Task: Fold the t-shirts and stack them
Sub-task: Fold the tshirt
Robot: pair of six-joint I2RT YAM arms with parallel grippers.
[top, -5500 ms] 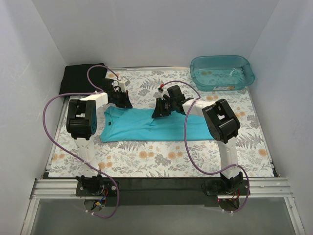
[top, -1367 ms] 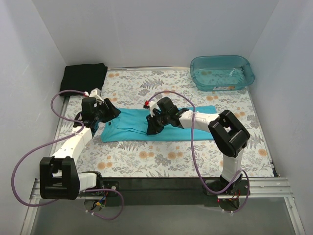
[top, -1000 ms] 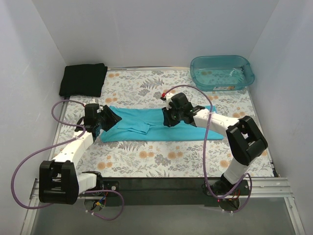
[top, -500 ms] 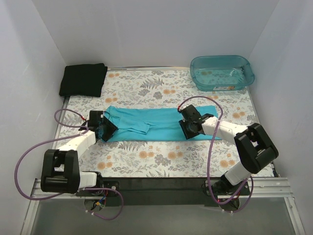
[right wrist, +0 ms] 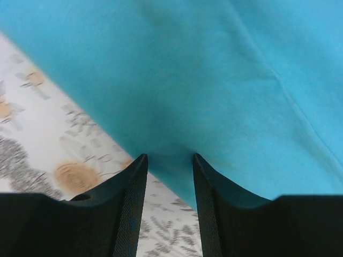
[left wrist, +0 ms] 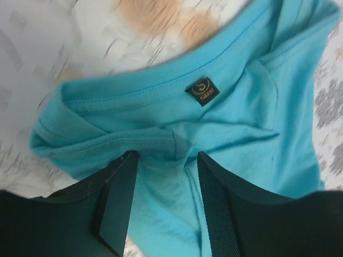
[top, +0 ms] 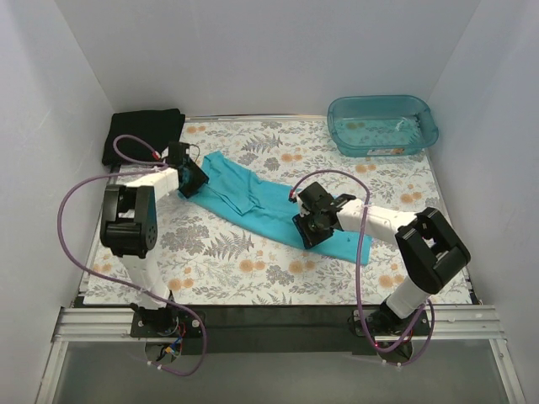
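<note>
The turquoise t-shirt (top: 253, 198) lies as a long folded strip, diagonal from back left to front right. My left gripper (top: 195, 179) is at its collar end. In the left wrist view its jaws (left wrist: 166, 160) are part open over bunched teal cloth (left wrist: 241, 107) just below the neckline with the size label (left wrist: 202, 91). My right gripper (top: 310, 229) is on the strip's near edge, right of the middle. In the right wrist view its jaws (right wrist: 169, 160) are part open over the cloth's edge (right wrist: 214, 64). The black t-shirt (top: 143, 135) lies folded at the back left corner.
A translucent teal tub (top: 383, 124) stands at the back right. The floral tablecloth (top: 253, 269) covers the table. White walls close in the left, back and right sides. Purple cables loop off both arms.
The teal shirt has swung from lying level across the table to a diagonal. My left gripper carried the collar end back and right; my right gripper moved slightly left and nearer.
</note>
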